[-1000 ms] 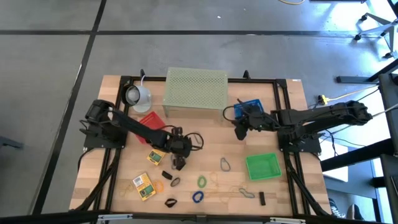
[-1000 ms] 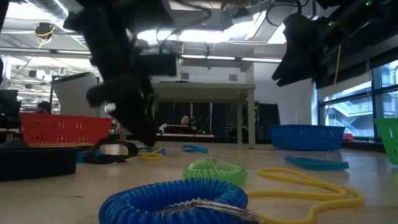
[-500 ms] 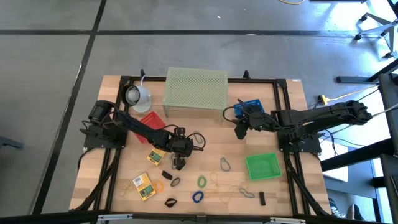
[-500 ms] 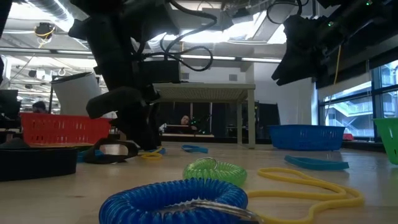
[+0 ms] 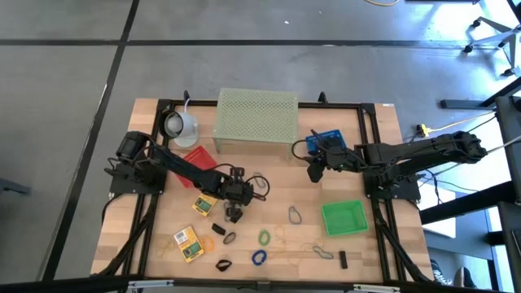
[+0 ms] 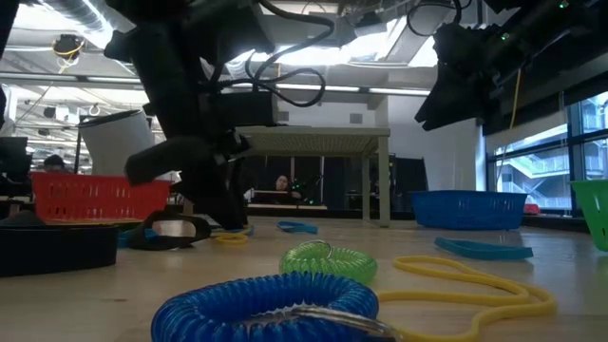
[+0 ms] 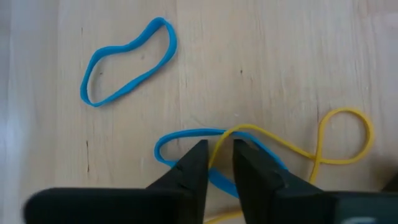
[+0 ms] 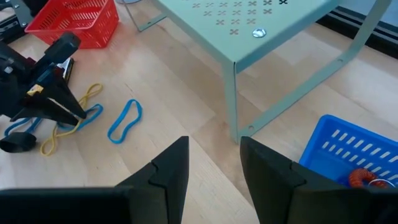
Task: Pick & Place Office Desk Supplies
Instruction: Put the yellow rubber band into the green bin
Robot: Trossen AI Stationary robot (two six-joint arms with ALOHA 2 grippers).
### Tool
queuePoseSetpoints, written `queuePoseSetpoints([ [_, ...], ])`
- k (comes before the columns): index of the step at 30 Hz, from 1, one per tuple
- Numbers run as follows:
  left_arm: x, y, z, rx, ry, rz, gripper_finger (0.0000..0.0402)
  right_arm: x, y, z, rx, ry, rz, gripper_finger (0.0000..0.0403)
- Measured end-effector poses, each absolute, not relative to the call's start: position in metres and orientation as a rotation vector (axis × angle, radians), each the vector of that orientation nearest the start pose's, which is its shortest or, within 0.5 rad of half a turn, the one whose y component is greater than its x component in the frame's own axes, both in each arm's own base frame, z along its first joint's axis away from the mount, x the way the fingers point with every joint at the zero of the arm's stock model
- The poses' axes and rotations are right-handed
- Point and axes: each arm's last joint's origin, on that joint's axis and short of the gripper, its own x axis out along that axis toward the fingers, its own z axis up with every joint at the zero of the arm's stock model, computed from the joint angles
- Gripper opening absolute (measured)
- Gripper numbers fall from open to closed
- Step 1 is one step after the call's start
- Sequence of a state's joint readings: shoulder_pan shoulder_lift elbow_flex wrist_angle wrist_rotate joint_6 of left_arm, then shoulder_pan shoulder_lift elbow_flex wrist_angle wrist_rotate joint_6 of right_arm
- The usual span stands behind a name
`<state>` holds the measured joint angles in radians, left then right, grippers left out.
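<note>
My left gripper [image 7: 219, 158] stands at the table's middle [image 5: 234, 215], its fingers drawn close on a yellow loop [image 7: 345, 134] that lies across a blue loop [image 7: 180, 140]. A second blue loop [image 7: 127, 62] lies flat on the wood beyond them. My right gripper [image 8: 214, 162] hangs open above the table near the blue basket [image 5: 326, 140], with nothing between its fingers. More supplies lie toward the near edge: yellow packets [image 5: 187, 242], a green coil [image 5: 264, 237], a blue coil [image 5: 259, 257] and black clips [image 5: 221, 264]. My left gripper is closing on one strand of the yellow loop [image 7: 219, 142] between its two fingertips, where it crosses the blue loop. The fingers slant down from above. The yellow loop lies slack on the table. Whether the blue strand under the fingertips is also between them, I cannot tell.
A pale green perforated stand [image 5: 256, 118] stands at the far middle, with a red basket [image 5: 198, 157] and a white cup [image 5: 179, 124] to its left. A green basket [image 5: 342, 217] sits at the right. A grey-blue loop [image 5: 295, 215] lies between the left gripper and the green basket.
My left gripper has stayed over the loops, rolled a little at the wrist and brought its fingers closer together around the yellow loop. The loops still lie on the table.
</note>
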<state>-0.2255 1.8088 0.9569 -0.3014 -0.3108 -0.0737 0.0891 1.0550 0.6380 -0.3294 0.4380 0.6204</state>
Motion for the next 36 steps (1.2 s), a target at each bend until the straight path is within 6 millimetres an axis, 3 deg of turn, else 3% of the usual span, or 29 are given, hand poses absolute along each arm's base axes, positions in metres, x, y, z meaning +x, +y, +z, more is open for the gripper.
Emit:
queuePoseSetpoints([
  [4, 0.321, -0.065, 0.128, 0.296, 1.113, 0.092, 0.0007, 0.207, 0.006, 0.225, 0.392, 0.591, -0.54, 0.0146],
  [8, 0.323, -0.065, 0.131, 0.374, 1.115, 0.141, 0.0004, 0.207, 0.006, 0.225, 0.391, 0.591, -0.54, 0.0146],
  [14, 0.336, -0.078, 0.158, 0.502, 1.06, 0.207, 0.0003, 0.207, 0.006, 0.225, 0.391, 0.591, -0.54, 0.0146],
  [27, 0.356, -0.131, 0.227, 0.67, 0.797, 0.344, 0.0003, 0.214, 0.007, 0.227, 0.407, 0.542, -0.525, 0.0146],
  [36, 0.35, -0.151, 0.248, 0.756, 0.67, 0.559, 0.0003, 0.226, 0.014, 0.227, 0.317, 0.489, -0.475, 0.0146],
])
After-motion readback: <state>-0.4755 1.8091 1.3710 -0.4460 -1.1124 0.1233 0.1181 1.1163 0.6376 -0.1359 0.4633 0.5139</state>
